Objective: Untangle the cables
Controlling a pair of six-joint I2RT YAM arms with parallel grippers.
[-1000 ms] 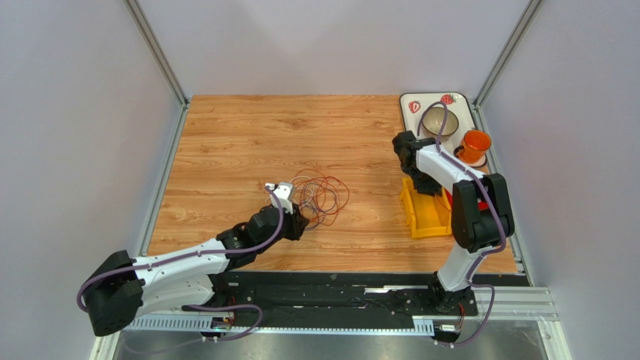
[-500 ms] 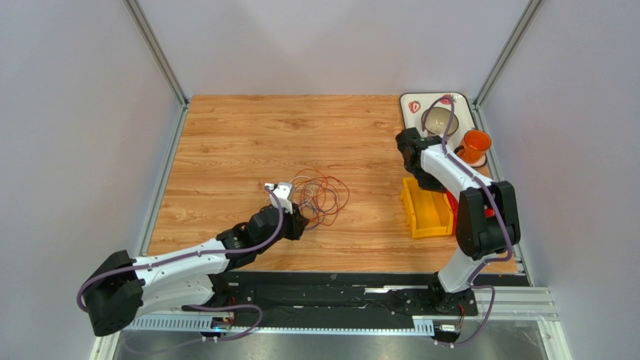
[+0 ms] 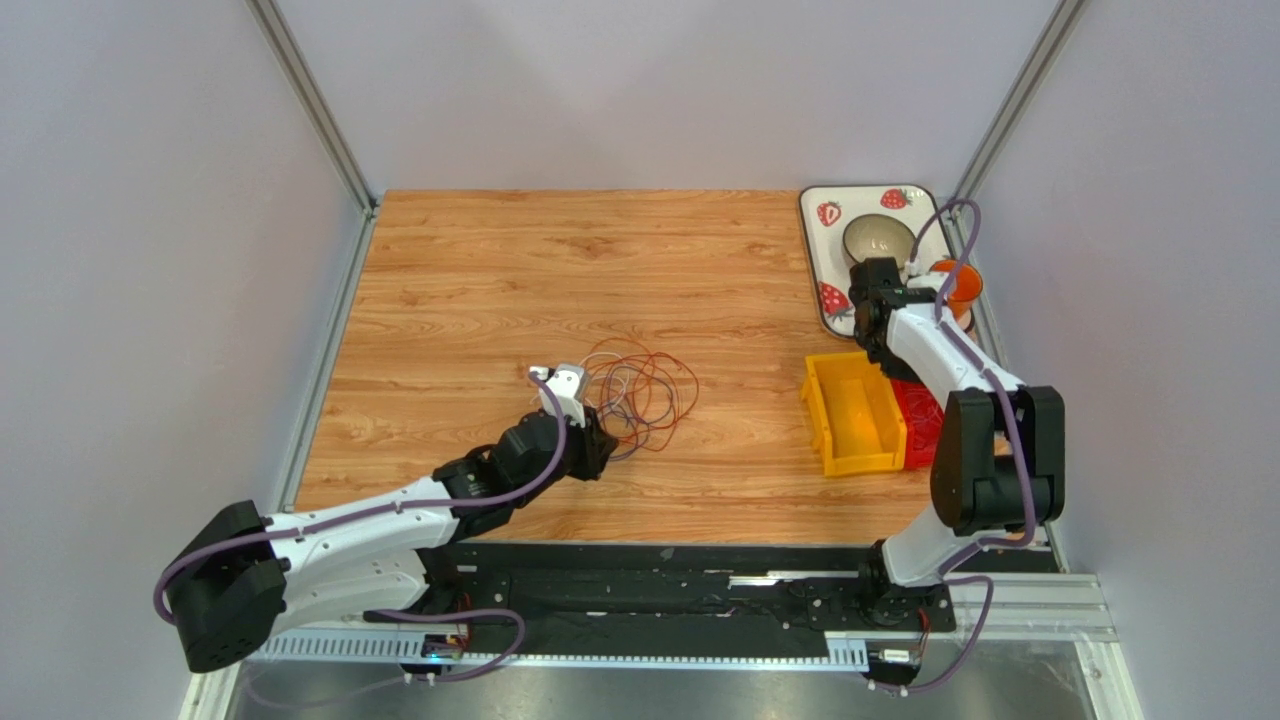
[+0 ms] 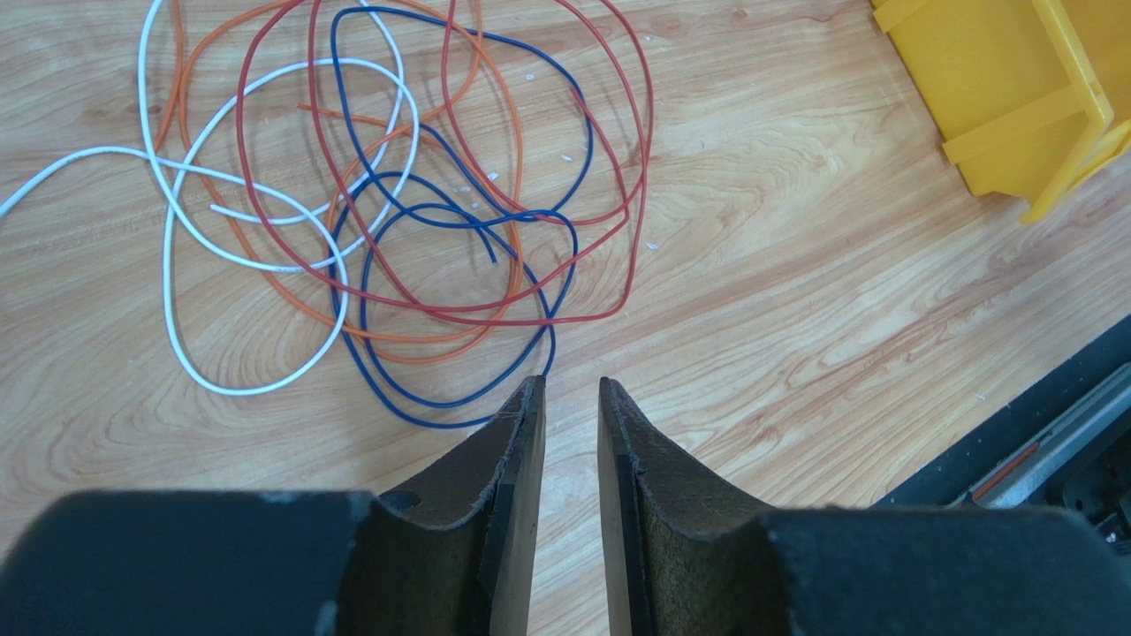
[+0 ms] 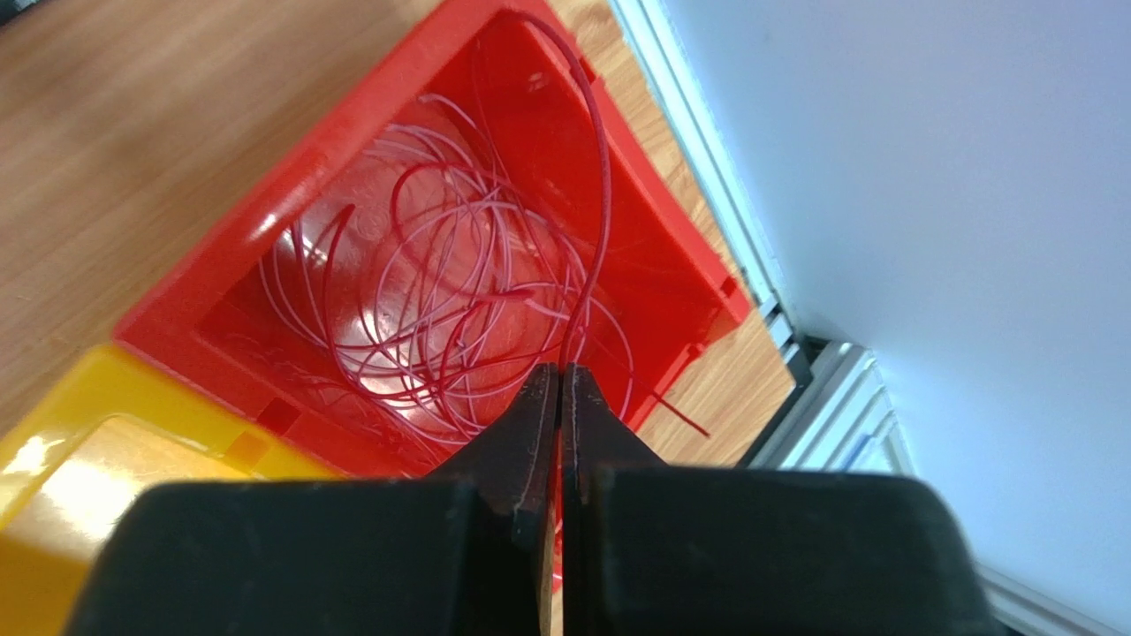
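Though a red cable [image 5: 605, 172] runs to the right end effector [image 5: 560, 378], grip unclear.

The left arm [image 3: 353, 552] and the right arm [image 3: 920, 348] are both built of glossy white shells joined by bulky, rounded black joint housings. A thick lilac cable [image 3: 564, 428] runs loosely along the outside of each and bows clear of the body near the joints. The left hand [image 4: 571, 391] and the right hand [image 5: 559, 378] are matt black, each with two tapering fingers [image 4: 511, 464] that have flat inner faces and slightly rough, chipped edges, and a small white housing [image 3: 562, 381] sits atop the left wrist.
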